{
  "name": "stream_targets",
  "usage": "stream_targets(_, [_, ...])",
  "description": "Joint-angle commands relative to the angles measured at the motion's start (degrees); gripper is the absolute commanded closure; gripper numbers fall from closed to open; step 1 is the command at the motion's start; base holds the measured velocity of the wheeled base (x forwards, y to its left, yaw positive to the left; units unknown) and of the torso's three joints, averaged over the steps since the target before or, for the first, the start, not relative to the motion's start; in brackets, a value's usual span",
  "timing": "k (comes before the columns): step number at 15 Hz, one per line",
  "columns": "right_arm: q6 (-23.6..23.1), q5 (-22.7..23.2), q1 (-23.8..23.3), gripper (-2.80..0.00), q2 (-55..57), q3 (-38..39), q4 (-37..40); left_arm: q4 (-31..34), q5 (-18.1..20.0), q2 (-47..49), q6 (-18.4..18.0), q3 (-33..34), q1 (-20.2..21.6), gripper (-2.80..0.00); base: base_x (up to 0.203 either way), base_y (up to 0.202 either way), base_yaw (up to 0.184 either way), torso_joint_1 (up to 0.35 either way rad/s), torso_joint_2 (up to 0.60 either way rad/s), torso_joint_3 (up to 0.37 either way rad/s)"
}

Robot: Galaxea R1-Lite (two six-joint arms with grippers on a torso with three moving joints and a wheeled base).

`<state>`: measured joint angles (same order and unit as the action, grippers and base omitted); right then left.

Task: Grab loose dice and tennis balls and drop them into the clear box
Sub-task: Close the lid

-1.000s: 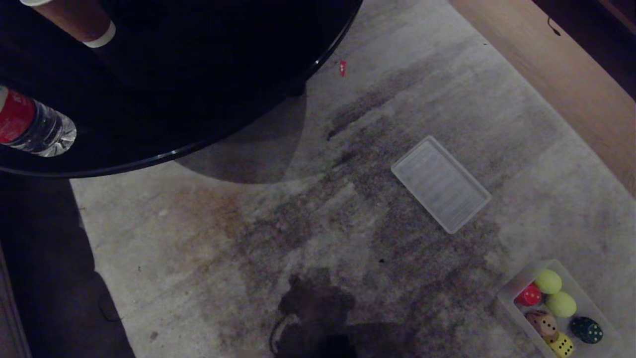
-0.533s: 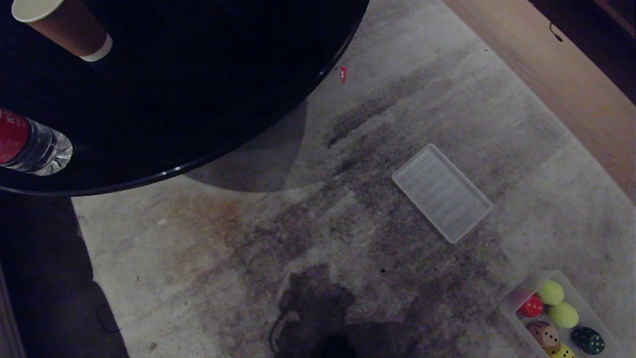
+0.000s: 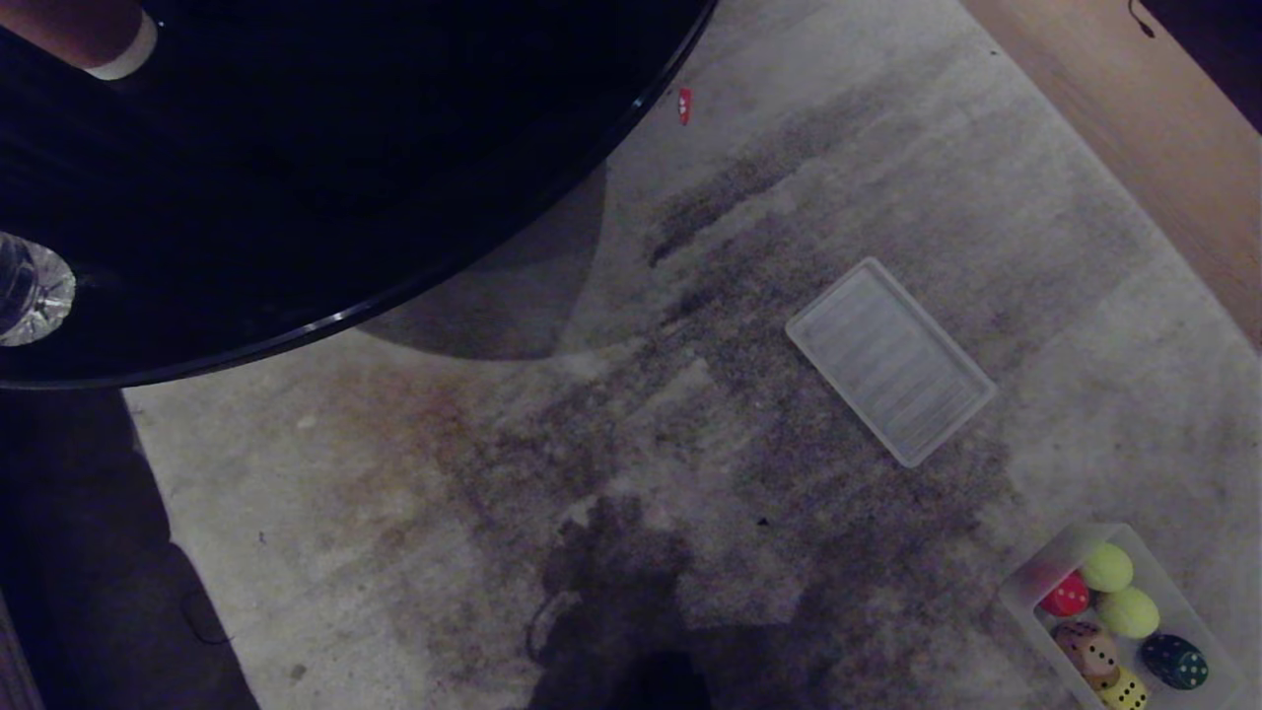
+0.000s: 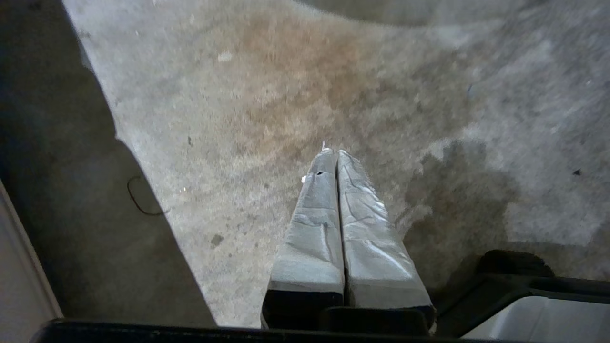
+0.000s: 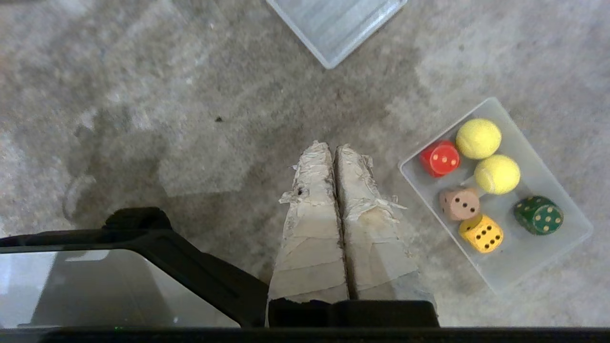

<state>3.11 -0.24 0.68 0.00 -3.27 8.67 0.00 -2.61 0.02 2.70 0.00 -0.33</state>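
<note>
— Dice first: where do they stand?

— All four sit inside the clear box [image 5: 548, 247], which rests on the floor at the robot's near right. The red die [image 5: 440, 158] lies beside one tennis ball [image 5: 478, 138], the second tennis ball [image 5: 497, 174] next to that, then the tan die [image 5: 459, 203], the yellow die [image 5: 481, 233] and the green die [image 5: 538, 215].

— Anything loose on the floor?

— None that I can see. The grey carpet [image 3: 444, 513] shows only stains and a small red scrap [image 3: 683, 105] near the edge of the black round table [image 3: 394, 148]. So I judge the collecting done, or as good as done.

— And that flat thing nearby?

— The ribbed clear lid [image 3: 890, 361] lies flat on the carpet, apart from the box and farther from the robot. The box is uncovered.

— How do the arms stand?

— Neither shows in the head view. The right gripper [image 5: 332, 148] hangs above bare carpet just beside the box, its taped fingers pressed together with nothing between them. The left gripper [image 4: 332, 152] hangs over carpet on the other side, fingers likewise together and empty. Both look parked.
</note>
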Motion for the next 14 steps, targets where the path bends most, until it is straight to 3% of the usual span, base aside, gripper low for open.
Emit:
stream_targets(1, [-0.03,-0.11,0.02,0.00,0.09,0.02,0.11,0.00,-0.03,-0.02,-0.07,0.09,-0.02,0.00,0.000,0.000,0.000,0.002,0.00,-0.204])
stream_targets(14, [-1.15,0.24,0.02,0.00,0.09,-0.07,0.12,0.09,-0.03,-0.02,-0.15,0.09,-0.02,0.00,0.000,0.000,0.000,0.003,0.00,-0.190])
